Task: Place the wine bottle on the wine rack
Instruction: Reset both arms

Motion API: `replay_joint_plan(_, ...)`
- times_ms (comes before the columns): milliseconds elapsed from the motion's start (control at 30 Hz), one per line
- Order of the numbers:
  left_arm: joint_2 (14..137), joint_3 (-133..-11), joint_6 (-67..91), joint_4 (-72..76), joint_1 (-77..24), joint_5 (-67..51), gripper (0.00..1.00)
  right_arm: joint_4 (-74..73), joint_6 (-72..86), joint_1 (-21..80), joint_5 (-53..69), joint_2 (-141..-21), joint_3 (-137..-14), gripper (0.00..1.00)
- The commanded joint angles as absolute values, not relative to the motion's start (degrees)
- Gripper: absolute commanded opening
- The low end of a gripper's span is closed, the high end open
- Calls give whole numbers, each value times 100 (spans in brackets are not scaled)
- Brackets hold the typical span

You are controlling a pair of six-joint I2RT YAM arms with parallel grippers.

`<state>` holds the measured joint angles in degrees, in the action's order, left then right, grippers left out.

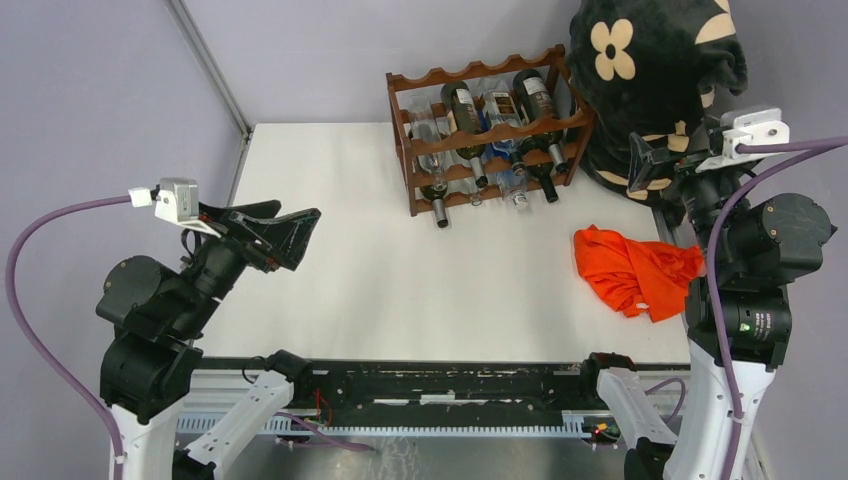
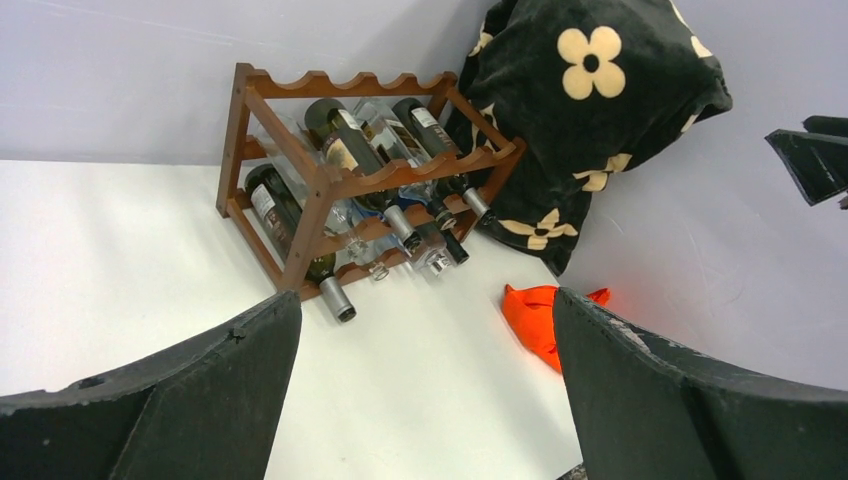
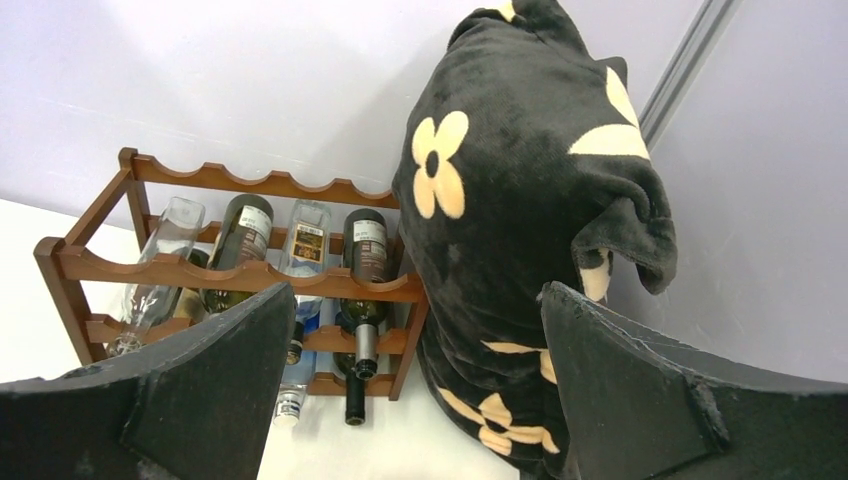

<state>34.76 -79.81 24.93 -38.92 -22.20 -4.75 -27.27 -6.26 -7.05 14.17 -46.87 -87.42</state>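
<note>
Wine rack [image 1: 478, 70] stood at far side of desk [image 1: 330, 250], just beside black flowered bundle [image 1: 650, 60]. Wine bottles [image 1: 463, 105] lay in its tiers, necks toward arms; no loose bottle visible on desk. Glass: likely heavy, stiff, slick, breakable, so best gripped round body, not neck. Left pincer [image 2: 425, 300] was spread wide, empty, held above near-left desk and aimed at rack. Right pincer [image 3: 415, 290] was likewise apart, empty, raised at right edge beside black flowered bundle.
</note>
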Motion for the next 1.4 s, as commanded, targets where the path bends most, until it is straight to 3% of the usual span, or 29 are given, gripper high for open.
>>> replay_joint_plan(0, 3515, -7922, 2149, -3624, -2182, -527, 100, -2643, -478, -815, 1167, -4714, -8924, 98)
replay_joint_plan(1367, 3543, -7812, 1881, -3486, -2186, -624, 100, -2594, -734, -1062, 1350, -4919, -9040, 98)
